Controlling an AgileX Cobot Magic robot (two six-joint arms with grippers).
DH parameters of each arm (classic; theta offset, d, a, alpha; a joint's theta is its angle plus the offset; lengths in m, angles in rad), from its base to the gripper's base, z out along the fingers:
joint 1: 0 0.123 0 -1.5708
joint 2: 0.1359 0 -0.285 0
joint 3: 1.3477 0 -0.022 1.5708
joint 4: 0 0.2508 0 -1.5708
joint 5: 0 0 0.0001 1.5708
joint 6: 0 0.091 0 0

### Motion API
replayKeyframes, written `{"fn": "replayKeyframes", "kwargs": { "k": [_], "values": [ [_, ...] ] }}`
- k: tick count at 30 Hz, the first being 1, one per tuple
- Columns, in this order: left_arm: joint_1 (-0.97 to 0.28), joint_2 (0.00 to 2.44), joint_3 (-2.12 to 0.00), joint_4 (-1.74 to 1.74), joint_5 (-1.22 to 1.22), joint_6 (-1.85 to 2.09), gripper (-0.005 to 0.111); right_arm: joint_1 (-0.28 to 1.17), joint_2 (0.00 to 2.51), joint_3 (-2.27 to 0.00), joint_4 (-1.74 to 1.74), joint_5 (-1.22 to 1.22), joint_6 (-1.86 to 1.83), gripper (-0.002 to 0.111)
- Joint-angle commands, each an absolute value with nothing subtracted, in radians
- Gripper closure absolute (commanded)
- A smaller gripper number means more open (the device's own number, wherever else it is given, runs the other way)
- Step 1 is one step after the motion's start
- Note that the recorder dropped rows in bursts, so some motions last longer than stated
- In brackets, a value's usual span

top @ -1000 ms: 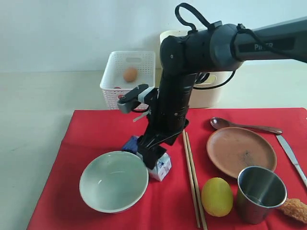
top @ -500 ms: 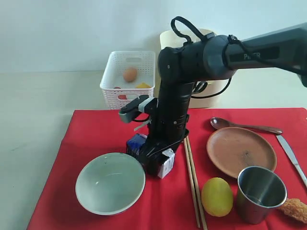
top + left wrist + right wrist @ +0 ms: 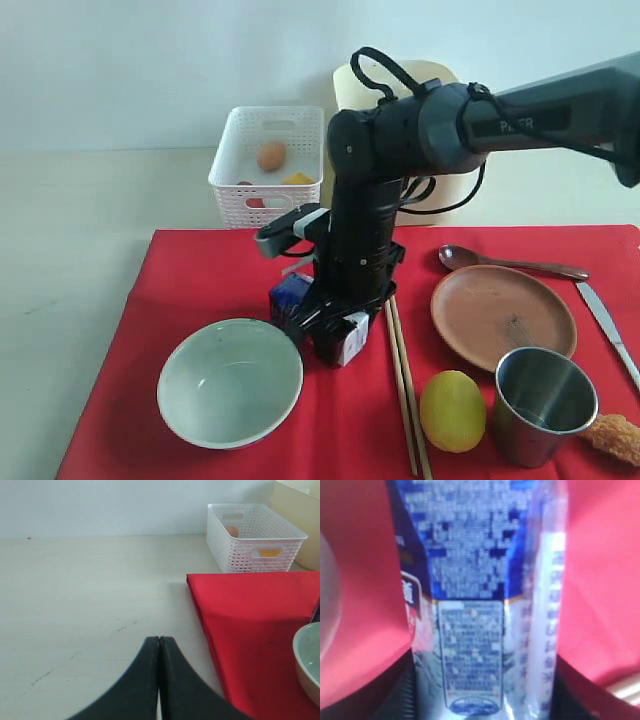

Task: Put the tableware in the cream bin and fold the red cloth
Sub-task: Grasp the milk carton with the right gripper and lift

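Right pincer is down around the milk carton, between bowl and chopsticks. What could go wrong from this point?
1. The right pincer grips the milk carton, but it may slip or topple on lifting.
2. The pale green bowl and the chopsticks lie close on either side; pulling away could knock them.

Your table (image 3: 60,250): pale, smooth top.
Lying on it: you see a red cloth (image 3: 200,270), spread flat.
Behind the cloth: white basket (image 3: 240,190), cream bin (image 3: 300,525).

Matt red cloth (image 3: 200,270); shiny steel cup (image 3: 545,405); perf. plastic basket (image 3: 232,202).
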State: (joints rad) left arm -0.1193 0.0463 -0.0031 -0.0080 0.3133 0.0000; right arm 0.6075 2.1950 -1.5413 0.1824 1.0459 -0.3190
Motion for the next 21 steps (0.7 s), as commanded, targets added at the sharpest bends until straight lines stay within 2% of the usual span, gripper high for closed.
{"fn": "replayKeyframes", "kwargs": {
  "k": [1, 13, 21],
  "values": [
    [-0.115, 0.042, 0.000, -0.014, 0.308, -0.005, 0.107, 0.605, 2.110, -1.540, 0.163, 1.017, -0.308, 0.108],
    [-0.115, 0.042, 0.000, -0.014, 0.308, -0.005, 0.107, 0.605, 1.905, -1.540, 0.155, 0.965, -0.302, 0.108],
    [-0.115, 0.042, 0.000, -0.014, 0.308, -0.005, 0.107, 0.605, 1.850, -1.544, 0.159, 0.830, -0.302, 0.108]
  ]
}}
